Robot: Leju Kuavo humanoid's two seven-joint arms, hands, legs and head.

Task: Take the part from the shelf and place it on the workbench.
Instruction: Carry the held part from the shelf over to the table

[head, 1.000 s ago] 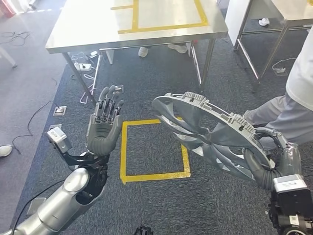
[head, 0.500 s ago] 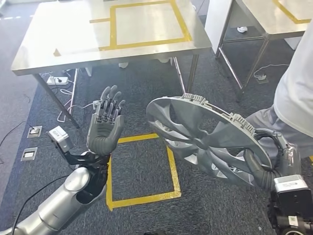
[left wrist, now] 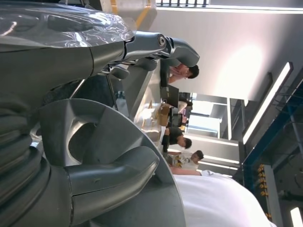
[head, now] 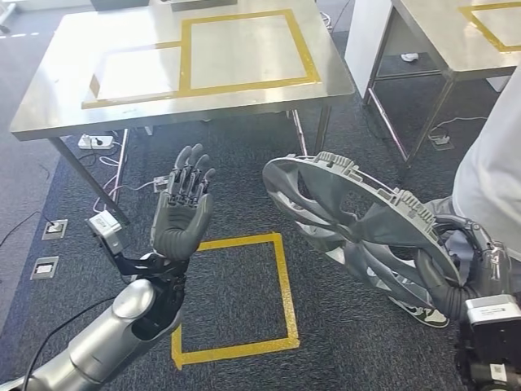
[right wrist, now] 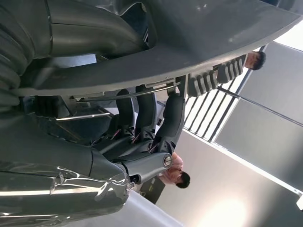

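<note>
- We are judging pickup done: right hand [head: 457,273] is gripping the grey spoked plastic wheel-cover part [head: 359,224], carried above carpet
- Left hand [head: 182,213] is spread wide, holding nothing
- Placement on the steel yellow-taped workbench [head: 55,98] ahead is remaining

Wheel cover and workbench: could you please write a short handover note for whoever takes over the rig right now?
Right robot hand: grips the grey wheel cover by its rim, holding it tilted above the carpet.
Left robot hand: raised, palm up, fingers apart, holding nothing.
Workbench: straight ahead, with a yellow taped rectangle on top and nothing inside it.
A person stands close on the right.
Done: the part is in hand.
Left: carry it over the workbench, set it down, probably in the taped rectangle, and let go.
</note>
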